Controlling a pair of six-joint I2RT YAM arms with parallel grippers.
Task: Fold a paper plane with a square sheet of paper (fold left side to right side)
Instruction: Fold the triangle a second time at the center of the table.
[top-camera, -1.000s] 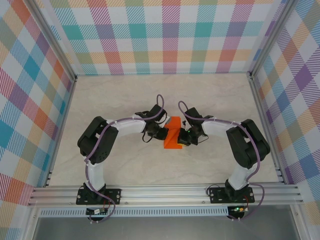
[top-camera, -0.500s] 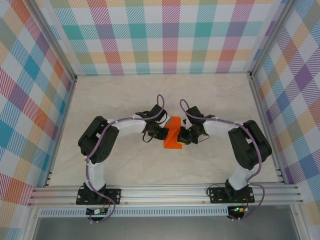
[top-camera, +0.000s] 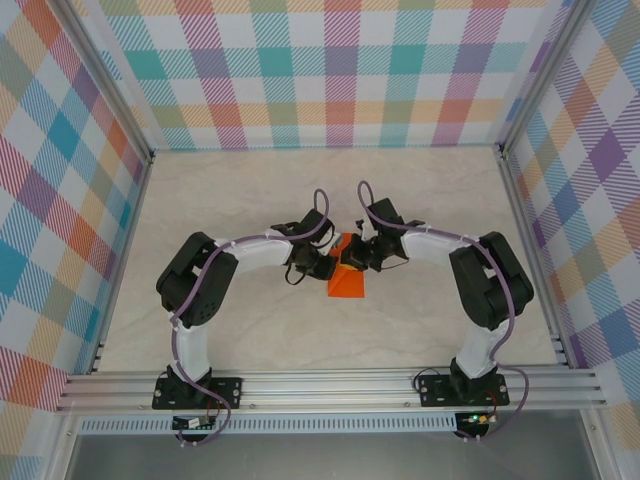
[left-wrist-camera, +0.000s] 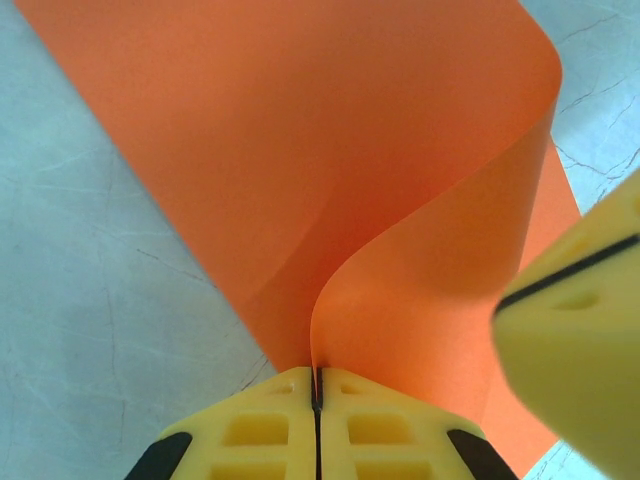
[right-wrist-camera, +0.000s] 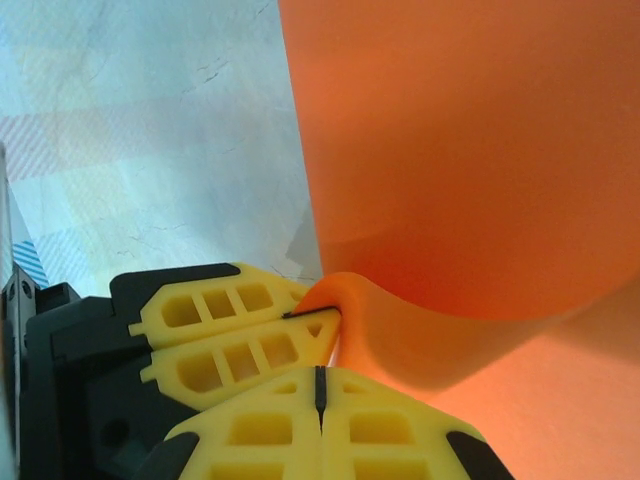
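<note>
Pincers both clamped tight, only the left one on the orange sheet (top-camera: 347, 283): the left pincer (left-wrist-camera: 317, 385) nips one edge between its yellow tips, and the paper rises straight ahead of them and curls over in a tall loop. The right pincer (right-wrist-camera: 320, 385) is shut empty above the sheet, just beside the left one's fingers (right-wrist-camera: 240, 335). From above, the paper sits between both pincers on the table (top-camera: 250, 200).

Booth walls (top-camera: 340, 70) on three sides, pastel plaid in teal, orange, purple and pink. Surface (top-camera: 250, 200) is pale marble-look, faint grey veining. Aluminium rails (top-camera: 330, 385) along the near edge, posts (top-camera: 100, 80) in the corners. Light is even and soft.
</note>
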